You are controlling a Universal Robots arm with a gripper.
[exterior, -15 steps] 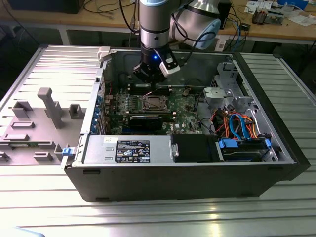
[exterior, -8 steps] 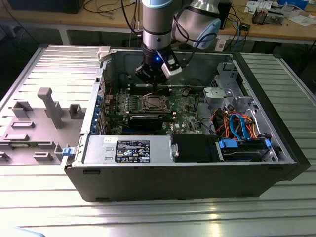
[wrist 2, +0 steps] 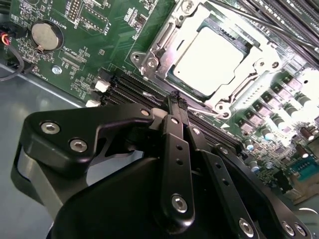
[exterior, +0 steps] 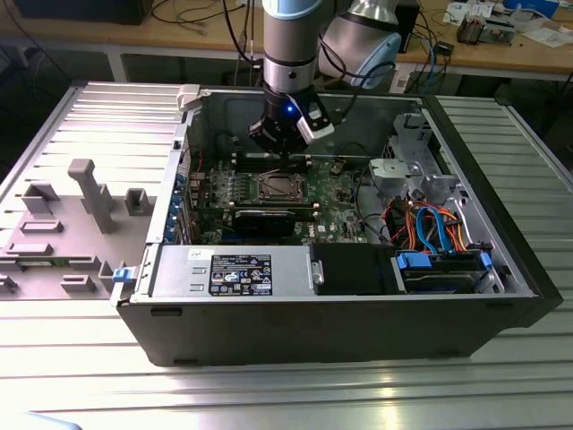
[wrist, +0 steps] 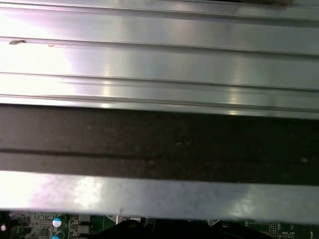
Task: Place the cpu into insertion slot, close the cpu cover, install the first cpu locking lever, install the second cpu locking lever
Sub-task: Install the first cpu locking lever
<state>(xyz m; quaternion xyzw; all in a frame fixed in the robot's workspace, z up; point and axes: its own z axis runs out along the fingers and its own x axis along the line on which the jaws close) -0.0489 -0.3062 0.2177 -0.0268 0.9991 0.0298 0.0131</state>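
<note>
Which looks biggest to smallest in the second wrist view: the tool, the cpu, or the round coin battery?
1. The tool, though it sits closest to the camera.
2. The cpu.
3. The round coin battery.

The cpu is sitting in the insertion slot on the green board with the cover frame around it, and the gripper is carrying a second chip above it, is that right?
Not quite. The gripper carries nothing: in the second wrist view its fingers are shut together with no chip between them. The rest holds: the cpu sits in the insertion slot on the green board, with the cpu cover around it.
</note>
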